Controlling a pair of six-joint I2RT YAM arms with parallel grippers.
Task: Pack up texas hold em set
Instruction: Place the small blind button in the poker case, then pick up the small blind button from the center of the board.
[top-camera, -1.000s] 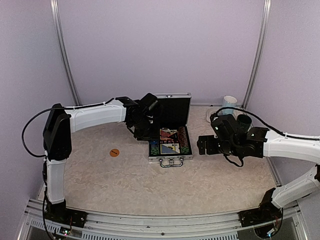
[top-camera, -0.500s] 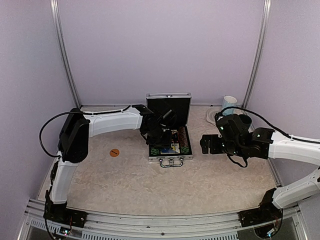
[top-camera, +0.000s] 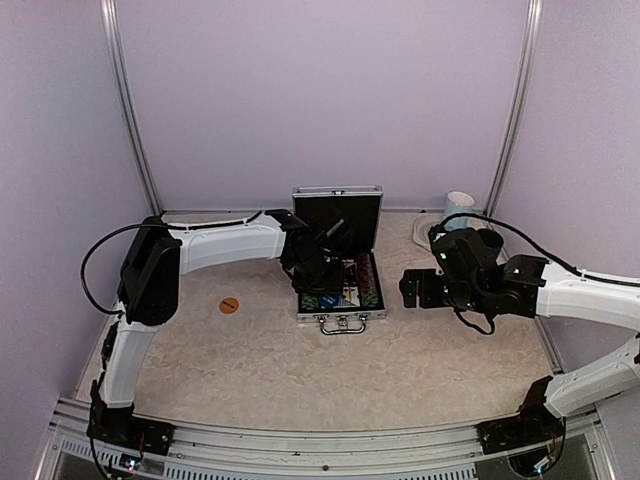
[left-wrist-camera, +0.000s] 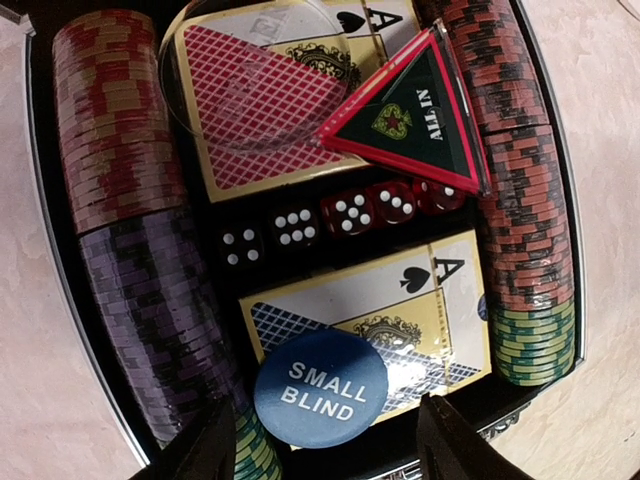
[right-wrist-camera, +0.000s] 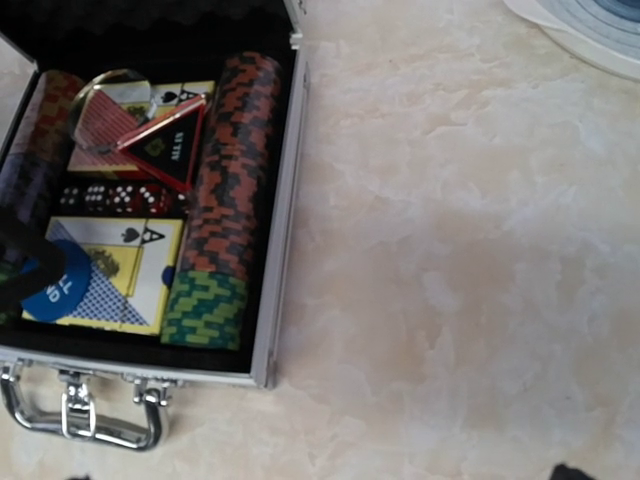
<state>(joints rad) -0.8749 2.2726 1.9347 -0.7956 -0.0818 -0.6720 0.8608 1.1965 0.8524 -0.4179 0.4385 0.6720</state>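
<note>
Texas hold em set (top-camera: 340, 288): loose pieces riding high, one disc still outside

The set's silver case (top-camera: 341, 316) sits open near the back edge of the worktop (top-camera: 300, 370), about midway between the left and right edges, with its lid (top-camera: 338, 213) upright. The left gripper (left-wrist-camera: 330, 450) hovers low over the near end of the tray, released, its jaws apart and nothing between them. The SMALL BLIND disc (left-wrist-camera: 320, 388) lies just ahead of it on the blue deck (left-wrist-camera: 400, 300), overhanging the deck's near edge. The right gripper (top-camera: 414, 290) waits beside the case towards the right edge, spread wide and empty.

The likeliest trouble is the lid. The ALL IN triangle (left-wrist-camera: 410, 115) overlaps both the red deck (left-wrist-camera: 250, 130) and the right chip row (left-wrist-camera: 520, 200), and the clear disc (left-wrist-camera: 235, 50) rests on that deck too. If either sits proud, the lid may jam or knock it askew.

A finger could also catch the overhanging blue disc as the gripper lifts and flip it out.

An orange disc (top-camera: 229, 305) lies on the worktop towards the left edge, so closing now would leave it unpacked. Pushing the lid may also slide the light case.
</note>
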